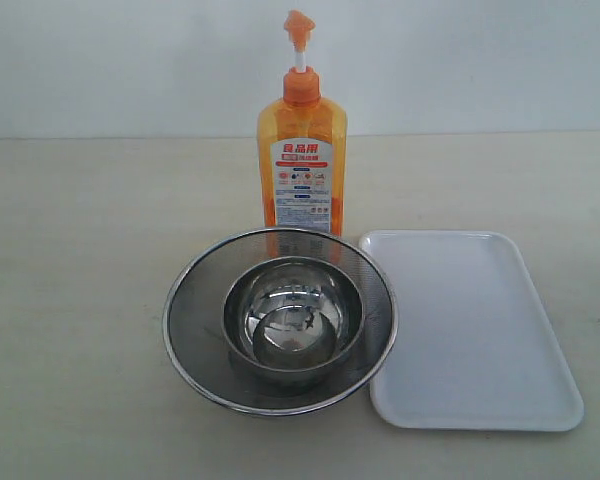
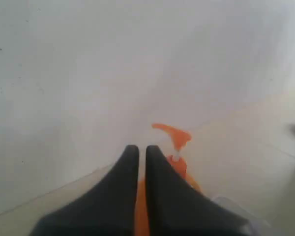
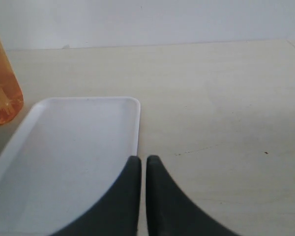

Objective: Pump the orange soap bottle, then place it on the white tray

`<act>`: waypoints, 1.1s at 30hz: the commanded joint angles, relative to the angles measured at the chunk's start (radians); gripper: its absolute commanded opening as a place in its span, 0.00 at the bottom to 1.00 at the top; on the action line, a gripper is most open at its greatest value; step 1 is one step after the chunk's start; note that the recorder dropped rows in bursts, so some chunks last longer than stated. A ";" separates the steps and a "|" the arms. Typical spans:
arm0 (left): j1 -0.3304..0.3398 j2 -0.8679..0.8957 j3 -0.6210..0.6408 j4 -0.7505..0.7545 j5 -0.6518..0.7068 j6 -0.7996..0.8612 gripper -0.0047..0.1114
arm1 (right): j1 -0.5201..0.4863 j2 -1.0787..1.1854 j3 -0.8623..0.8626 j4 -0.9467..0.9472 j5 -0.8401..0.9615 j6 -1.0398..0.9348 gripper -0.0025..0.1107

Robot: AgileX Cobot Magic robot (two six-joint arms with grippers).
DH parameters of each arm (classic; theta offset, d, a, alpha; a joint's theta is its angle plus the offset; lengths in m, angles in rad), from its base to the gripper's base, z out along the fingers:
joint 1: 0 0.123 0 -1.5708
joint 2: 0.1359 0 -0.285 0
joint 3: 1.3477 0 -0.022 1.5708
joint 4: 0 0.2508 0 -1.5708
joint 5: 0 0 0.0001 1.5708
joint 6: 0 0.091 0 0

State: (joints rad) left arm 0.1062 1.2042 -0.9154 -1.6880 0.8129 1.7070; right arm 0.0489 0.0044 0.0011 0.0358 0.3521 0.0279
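My left gripper (image 2: 142, 150): fingers together, nothing held, orange soap bottle (image 1: 302, 160) beyond tips. My right gripper (image 3: 143, 160): fingers together, empty, white tray (image 1: 480, 340) rim by tips. Bottle upright on table, behind steel strainer (image 1: 185, 300), just beside tray's far corner, not on it.
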 commanded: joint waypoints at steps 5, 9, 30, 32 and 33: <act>0.000 0.477 -0.033 -0.056 0.408 0.426 0.08 | -0.006 -0.004 -0.001 -0.001 -0.005 -0.004 0.03; 0.000 0.611 -0.134 -0.056 0.408 0.426 0.08 | -0.006 -0.004 -0.001 -0.001 -0.008 -0.004 0.03; -0.116 0.738 -0.266 -0.056 0.357 0.426 0.98 | -0.006 -0.004 -0.001 -0.001 -0.010 -0.004 0.03; -0.127 0.761 -0.298 -0.056 0.357 0.426 0.96 | -0.006 -0.004 -0.001 -0.001 -0.010 -0.004 0.03; -0.129 0.775 -0.314 -0.056 0.357 0.426 0.96 | -0.006 -0.004 -0.001 -0.001 -0.010 -0.004 0.03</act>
State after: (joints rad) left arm -0.0083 1.9499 -1.1888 -1.7381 1.1803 2.1285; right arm 0.0489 0.0044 0.0011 0.0358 0.3521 0.0279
